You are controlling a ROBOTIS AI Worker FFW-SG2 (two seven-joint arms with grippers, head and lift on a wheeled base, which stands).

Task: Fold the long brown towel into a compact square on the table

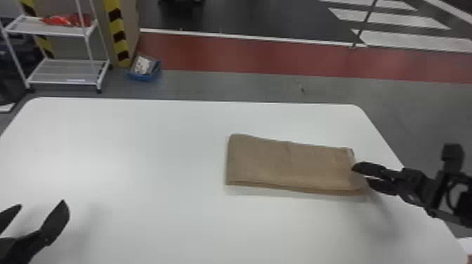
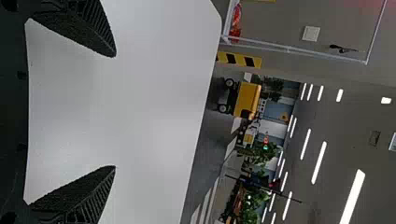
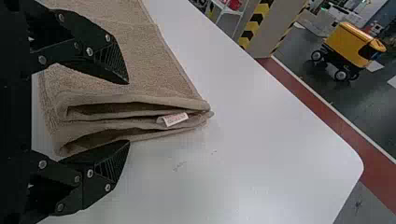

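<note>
The right claw (image 1: 359, 174) is released: its two black fingers stand well apart at the right end of the towel (image 1: 288, 163), one on either side of the folded layers, with no pinch on them. In the right wrist view the ribbed inner faces of the fingers show, and the cloth's end opens into two soft, rounded loops stacked together – dark hollows inside, a small white label (image 3: 175, 119) poking out near one corner.

The towel is brown and looped like terry, with a slightly fuzzy nap and a stitched hem along its long side. It lies flat on the right-hand part of the desk (image 1: 140, 151), folded into a long rectangle rather than a square, its near edge showing layers. The desk is smooth, matte white, with rounded corners.

Over the desk's near left side the left claw (image 1: 41, 203) is released too, fingers spread wide – nothing between them.

Farther out stand a white wire rack (image 1: 58, 30), a blue box (image 1: 144, 74) on the grey floor and a yellow cart (image 3: 353, 44) on dark wheels.
</note>
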